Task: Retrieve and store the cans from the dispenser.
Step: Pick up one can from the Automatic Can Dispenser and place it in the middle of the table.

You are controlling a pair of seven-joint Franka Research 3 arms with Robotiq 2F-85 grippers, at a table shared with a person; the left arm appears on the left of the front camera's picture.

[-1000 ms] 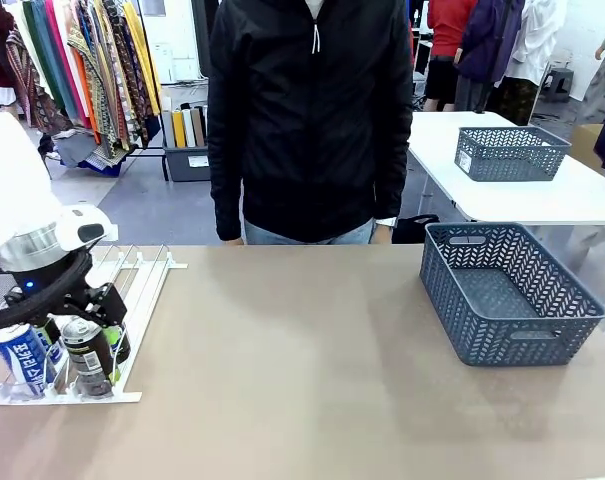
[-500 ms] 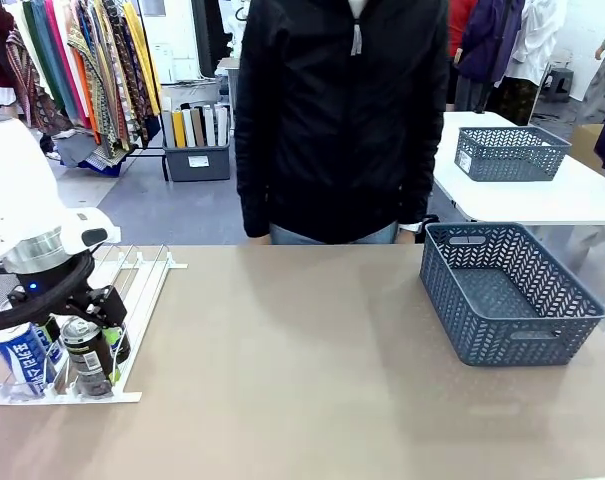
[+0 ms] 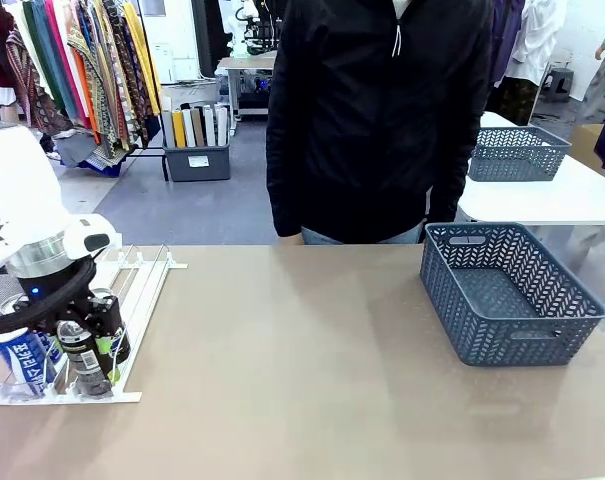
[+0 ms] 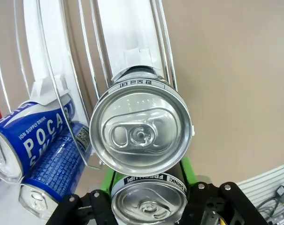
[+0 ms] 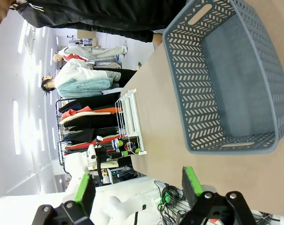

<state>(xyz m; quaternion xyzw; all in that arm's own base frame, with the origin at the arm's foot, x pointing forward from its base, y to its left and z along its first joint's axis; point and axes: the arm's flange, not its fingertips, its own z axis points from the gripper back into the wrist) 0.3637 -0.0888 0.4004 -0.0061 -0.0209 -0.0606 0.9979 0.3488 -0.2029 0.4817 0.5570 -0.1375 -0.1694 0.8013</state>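
Left side, near edge of the table (image 3: 282,390): the dispenser (image 3: 144,272) is lying with its rails running toward the far side and its stops at the near end. The left gripper (image 3: 85,355) is hanging over that near end. Its fingers are closing in on a black can (image 3: 77,350) in a right-hand lane.

Left wrist view: the green pads (image 4: 186,168) of the left gripper (image 4: 147,172) are pressing on both sides of the black can (image 4: 149,202). The claw is gripping it. A second can (image 4: 141,133), silver top up, is sitting just beyond it in the same lane of the dispenser (image 4: 127,37). Two Pocari Sweat cans (image 4: 38,140) are resting in the lanes alongside. In the front view they (image 3: 22,360) are showing to the left of the gripped can.

Right side: a blue-grey basket (image 3: 462,300) is standing well apart from the dispenser.

Right wrist view: the right gripper (image 5: 138,183) is hovering with its claw spread wide and nothing between the pads. The basket (image 5: 193,93) is lying ahead of it.

Far side, middle: a person (image 3: 382,120) in a dark jacket is standing at the table edge.
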